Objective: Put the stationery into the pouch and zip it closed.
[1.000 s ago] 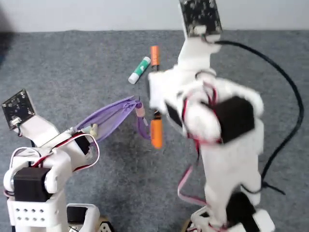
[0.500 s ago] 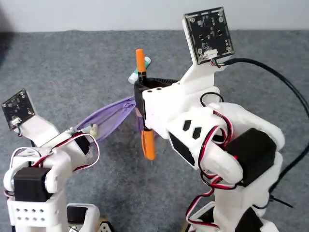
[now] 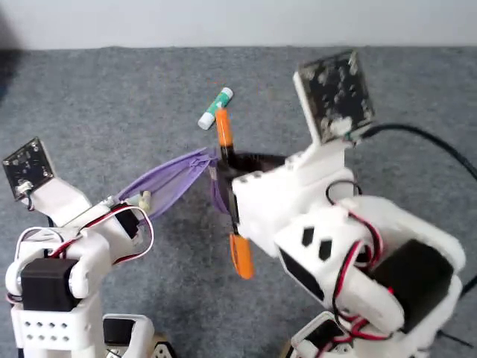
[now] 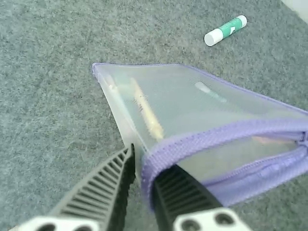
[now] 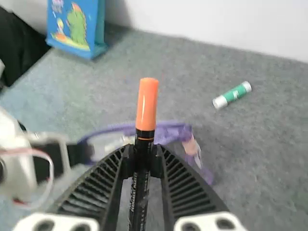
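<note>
A purple see-through pouch (image 3: pixel 173 179) lies on the grey carpet with its zipper end lifted; my left gripper (image 4: pixel 142 179) is shut on its purple rim (image 4: pixel 202 139). A pencil (image 4: pixel 147 110) shows inside the pouch. My right gripper (image 5: pixel 143 153) is shut on an orange marker (image 5: pixel 144 120), holding it up over the pouch's open end (image 3: pixel 212 168); the marker (image 3: pixel 231 201) sticks out both sides of the jaws. A green and white glue stick (image 3: pixel 215 107) lies on the carpet beyond the pouch, also seen as the glue stick (image 5: pixel 232 95) past the marker's cap.
Grey carpet (image 3: pixel 112 97) stretches around the pouch. A blue printed box (image 5: pixel 77 26) stands by the wall in the right wrist view. A black cable (image 3: pixel 440 149) runs along the right arm's side.
The right arm has swung slightly up and nearer with the orange marker, tilting it over the pouch's open end. The left arm and the pouch have stayed put.
</note>
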### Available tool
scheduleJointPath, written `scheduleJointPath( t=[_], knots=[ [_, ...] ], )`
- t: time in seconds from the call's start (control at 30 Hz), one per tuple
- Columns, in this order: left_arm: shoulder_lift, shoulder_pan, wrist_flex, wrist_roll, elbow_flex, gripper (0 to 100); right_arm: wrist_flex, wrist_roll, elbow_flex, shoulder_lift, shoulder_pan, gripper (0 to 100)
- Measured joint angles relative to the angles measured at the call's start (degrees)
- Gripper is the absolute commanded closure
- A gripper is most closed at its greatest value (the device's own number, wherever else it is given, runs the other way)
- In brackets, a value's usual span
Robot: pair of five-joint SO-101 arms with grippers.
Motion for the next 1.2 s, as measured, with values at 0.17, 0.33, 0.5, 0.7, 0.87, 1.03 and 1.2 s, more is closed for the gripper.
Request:
scheduleJointPath(
  t=[0.17, 0.33, 0.5, 0.7, 0.87, 1.03, 1.2],
  knots=[
    [0.0, 0.0, 0.0, 0.0, 0.0, 99, -11.6, 3.9, 19.9, -13.6, 0.0, 99.1],
    [0.0, 0.0, 0.0, 0.0, 0.0, 99, -32.4, 5.1, 41.3, -25.8, 0.0, 99.1],
    [0.0, 0.0, 0.0, 0.0, 0.0, 99, -55.8, 5.2, 55.8, -27.4, 0.0, 99.1],
    [0.0, 0.0, 0.0, 0.0, 0.0, 99, -81.5, 10.4, 65.1, -24.7, -2.4, 99.1],
    [0.0, 0.0, 0.0, 0.0, 0.0, 99, -94.4, 16.7, 68.2, -20.5, -7.7, 99.1],
    [0.0, 0.0, 0.0, 0.0, 0.0, 99, -100.2, 18.3, 74.7, -18.6, -8.9, 99.1],
    [0.0, 0.0, 0.0, 0.0, 0.0, 99, -102.9, 23.2, 85.1, -18.6, -9.1, 94.6]
  ],
)
